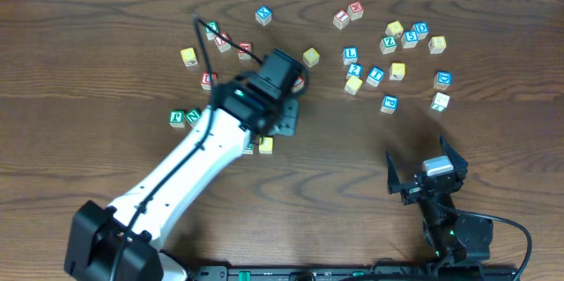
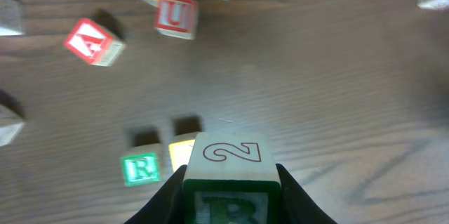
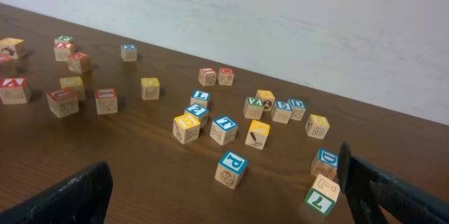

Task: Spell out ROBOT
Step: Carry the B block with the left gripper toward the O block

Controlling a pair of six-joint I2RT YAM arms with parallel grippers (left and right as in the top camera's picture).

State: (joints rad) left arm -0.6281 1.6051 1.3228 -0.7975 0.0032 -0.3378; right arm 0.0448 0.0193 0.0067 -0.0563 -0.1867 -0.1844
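Observation:
In the left wrist view my left gripper point(image 2: 231, 182) is shut on a wooden cube point(image 2: 231, 155) whose green-framed face shows B; its top face bears an outlined 2. It hangs above the table. Just beyond it on the wood lie the green-framed R cube point(image 2: 141, 168) and, right of that, a yellow-faced cube point(image 2: 180, 152), half hidden behind the held cube. From overhead the left arm covers the held cube, and the yellow cube point(image 1: 265, 144) shows at its edge. A blue-framed T cube point(image 3: 224, 128) sits among the far cubes. My right gripper point(image 1: 426, 168) rests open and empty near the front edge.
Red-lettered cubes U point(image 2: 175, 15) and A point(image 2: 92, 41) lie beyond the left gripper. A loose cluster of blue, yellow and green cubes point(image 1: 405, 39) spreads over the back right. A blue P cube point(image 3: 231, 170) and a green-framed cube point(image 3: 319, 199) lie nearest the right fingers point(image 3: 393, 192).

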